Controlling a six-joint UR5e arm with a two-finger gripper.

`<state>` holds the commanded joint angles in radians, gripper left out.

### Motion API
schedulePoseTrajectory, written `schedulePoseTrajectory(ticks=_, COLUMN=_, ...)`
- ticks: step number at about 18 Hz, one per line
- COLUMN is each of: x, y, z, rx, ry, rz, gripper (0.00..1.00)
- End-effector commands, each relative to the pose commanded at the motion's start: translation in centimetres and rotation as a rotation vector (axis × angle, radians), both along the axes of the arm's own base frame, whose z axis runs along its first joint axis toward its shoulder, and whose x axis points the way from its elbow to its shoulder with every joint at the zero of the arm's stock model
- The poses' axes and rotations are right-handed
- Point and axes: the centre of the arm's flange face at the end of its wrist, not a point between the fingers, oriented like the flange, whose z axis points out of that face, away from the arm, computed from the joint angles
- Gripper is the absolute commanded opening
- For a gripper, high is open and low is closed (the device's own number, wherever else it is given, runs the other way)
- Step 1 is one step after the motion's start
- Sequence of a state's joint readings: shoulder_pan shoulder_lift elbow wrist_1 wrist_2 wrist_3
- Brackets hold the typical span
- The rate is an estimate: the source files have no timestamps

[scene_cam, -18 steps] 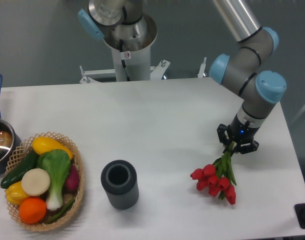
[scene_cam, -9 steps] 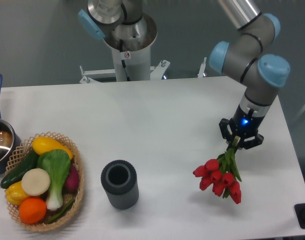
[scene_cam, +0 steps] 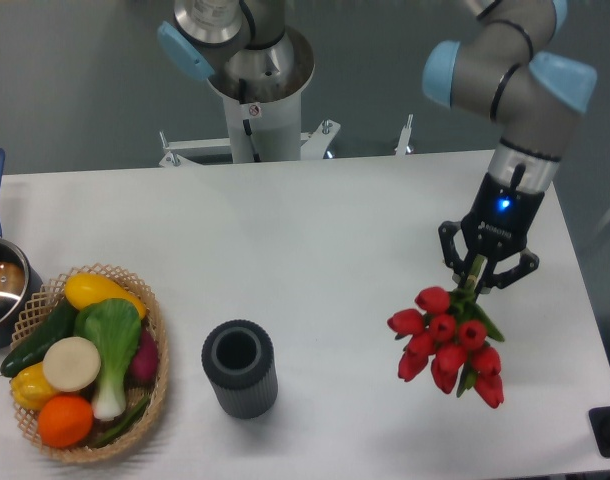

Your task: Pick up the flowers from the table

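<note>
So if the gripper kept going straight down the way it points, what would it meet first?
The gripper points down, shut on the flowers, which hang below it. Their red heads would probably reach the bare white table first; height above it is hard to judge.

On the desk (scene_cam: 315,230), a basket (scene_cam: 157,340) sits left of the cup (scene_cam: 241,368); a pot (scene_cam: 3,285) lies behind the basket; flowers (scene_cam: 448,340) hang right of the cup.

Silver-grey tubular arm segments with light-blue joint caps. Black end effector (scene_cam: 487,265) with blue indicator light above. Silver cylindrical base column bearing small red-and-white warning label, black cable alongside.
</note>
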<state>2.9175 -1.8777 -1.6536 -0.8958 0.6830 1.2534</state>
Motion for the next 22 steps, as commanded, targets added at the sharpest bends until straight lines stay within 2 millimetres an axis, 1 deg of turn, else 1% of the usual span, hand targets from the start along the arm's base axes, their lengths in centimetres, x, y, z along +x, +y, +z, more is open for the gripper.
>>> schedulePoseTrajectory(ticks=2, x=-0.1, y=-0.7, z=1.1, rx=0.054, ry=-0.008, rz=0.006, gripper=0.26)
schedulePoseTrajectory(ticks=6, x=-0.7, y=-1.6, z=1.8, rx=0.114, ry=-0.016, rz=0.011, gripper=0.26)
schedulePoseTrajectory(ticks=10, x=-0.8, y=-1.6, z=2.3, rx=0.123, ry=-0.008, rz=0.010, gripper=0.26)
schedulePoseTrajectory(ticks=13, x=-0.9, y=-1.8, z=2.0, rx=0.122, ry=-0.015, rz=0.013, gripper=0.26)
schedulePoseTrajectory(ticks=22, x=-0.9, y=-1.8, z=2.2, rx=0.123, ry=-0.012, rz=0.014, gripper=0.26)
